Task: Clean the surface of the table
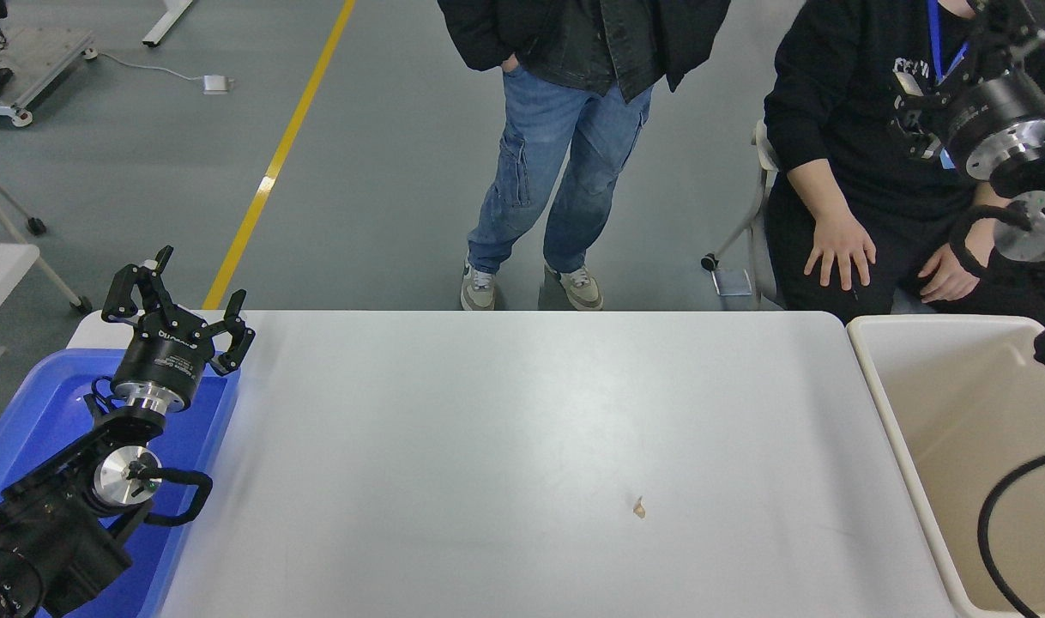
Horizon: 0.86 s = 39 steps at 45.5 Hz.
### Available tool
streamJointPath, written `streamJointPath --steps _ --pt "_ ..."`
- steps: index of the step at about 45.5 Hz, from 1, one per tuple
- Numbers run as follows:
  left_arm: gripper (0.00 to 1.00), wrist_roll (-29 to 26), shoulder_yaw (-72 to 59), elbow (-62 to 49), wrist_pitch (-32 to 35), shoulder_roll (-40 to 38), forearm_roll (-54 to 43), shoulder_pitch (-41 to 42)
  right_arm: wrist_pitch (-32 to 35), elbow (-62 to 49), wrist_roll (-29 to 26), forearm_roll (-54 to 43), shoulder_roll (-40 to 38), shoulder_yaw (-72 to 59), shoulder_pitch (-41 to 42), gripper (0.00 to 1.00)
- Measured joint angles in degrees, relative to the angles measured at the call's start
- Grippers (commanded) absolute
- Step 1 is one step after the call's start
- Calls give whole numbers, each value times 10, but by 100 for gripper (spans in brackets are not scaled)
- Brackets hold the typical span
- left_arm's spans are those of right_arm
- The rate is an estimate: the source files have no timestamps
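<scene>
Grey workshop floor with one yellow line (275, 163) lies beyond one white desk, whose table surface (488, 429) fills the centre of the head view. One small tan scrap (638, 508) lies on it toward 5 o'clock from the desk's centre, apart from everything else. Two tubs flank the desk: one blue tub (33, 403) at 9 o'clock and one beige tub (934, 446) at 3 o'clock, each just beside a desk edge. Two black arms are visible. The left claw (178, 307) is parked at the lower left, above the blue tub's far rim, with its fingers spread apart and nothing between them. The right claw (960, 73) is raised at 1 o'clock, clear of the desk and in front of a seated person; its fingers are spread apart. Two people are at the far side: one standing (565, 154) at 12 o'clock and one seated (848, 129) at 2 o'clock, with both hands resting on the thighs.
</scene>
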Motion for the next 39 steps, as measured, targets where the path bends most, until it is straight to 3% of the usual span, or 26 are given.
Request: streamJointPath --steps 13,39 --pt "100 0 0 0 0 0 0 0 12 6 81 -2 36 10 -101 99" --pt "100 0 0 0 0 0 0 0 14 -30 109 -4 84 -19 -168 99"
